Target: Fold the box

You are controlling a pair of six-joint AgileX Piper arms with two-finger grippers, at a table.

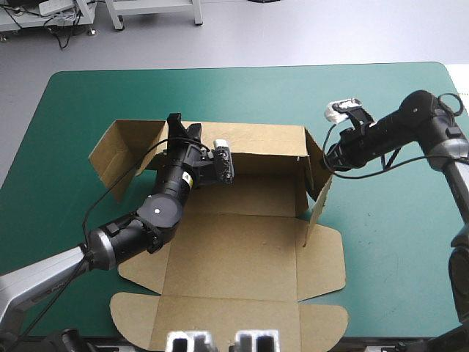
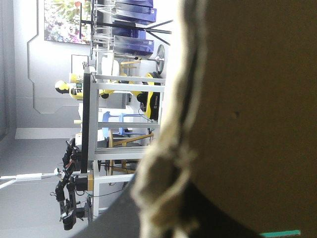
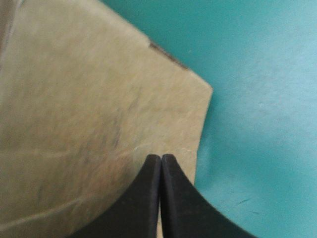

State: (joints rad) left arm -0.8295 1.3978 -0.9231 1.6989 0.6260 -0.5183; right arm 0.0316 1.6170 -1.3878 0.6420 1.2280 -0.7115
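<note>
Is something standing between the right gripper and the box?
Nothing visible does. The right gripper is shut beside the box at its raised right flap; only the teal-green cover shows beside that flap.

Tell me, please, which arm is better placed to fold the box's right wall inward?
Right, probably: the right gripper is shut beside that wall; the left gripper is at the box's far wall.

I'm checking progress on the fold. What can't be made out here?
Left wrist view: the box, blurred, too close, hides whether the left gripper holds it.
High view: the left arm covers part of the rear wall; the near flap is cut off.
Right wrist view: the right gripper hides part of the side flap's edge.
</note>
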